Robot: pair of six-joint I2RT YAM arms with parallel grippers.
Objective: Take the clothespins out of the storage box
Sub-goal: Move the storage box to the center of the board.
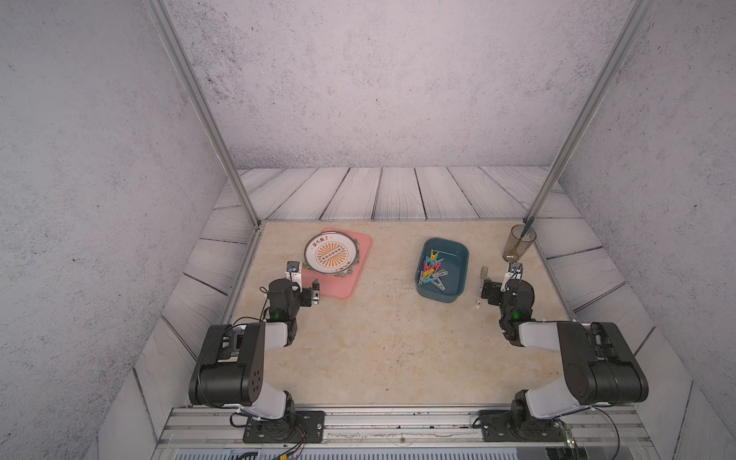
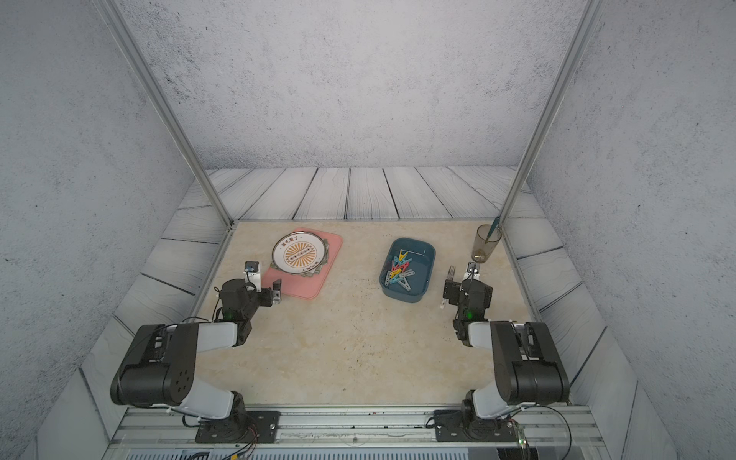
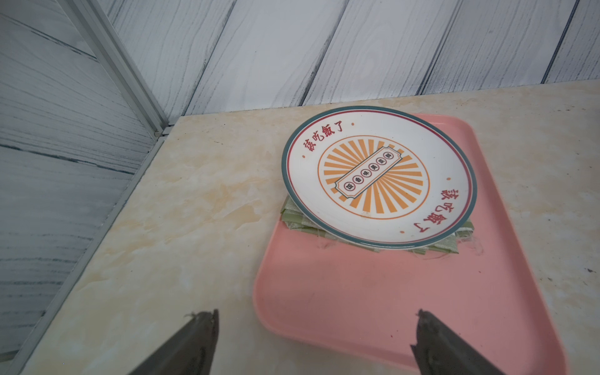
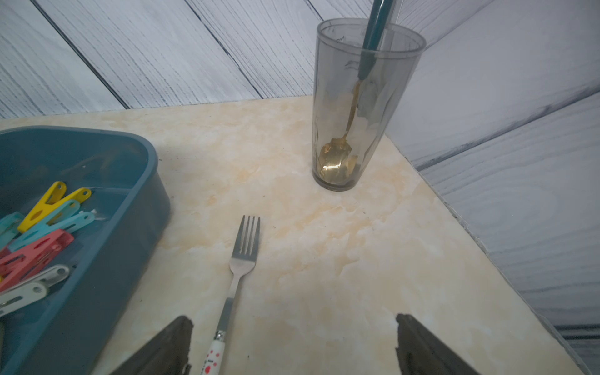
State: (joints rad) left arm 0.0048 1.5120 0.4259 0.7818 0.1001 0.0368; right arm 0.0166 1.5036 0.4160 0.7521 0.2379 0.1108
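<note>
- Step in hand (judged): first reach. All clothespins (image 1: 432, 271) lie heaped inside the storage box (image 1: 458, 263), crowded toward its left-hand wall. The box stands right of table centre.
- Right gripper (image 4: 292, 318): jaws spread wide, nothing held. It sits low over the fork (image 4: 243, 259) handle, just beside the box, and faces the tumbler (image 4: 357, 113).
- Left gripper (image 3: 318, 313): jaws likewise apart and empty, at the near edge of the pink tray (image 3: 357, 308), well apart from the box.
- Advice: use the right arm, which is nearer. Rise clear of the fork and the rim, turn over the heap, then descend vertically.
- Take one pin only. The yellow pin (image 4: 52, 204) at the far end seems freest, though the overlap is hard to judge.
</note>
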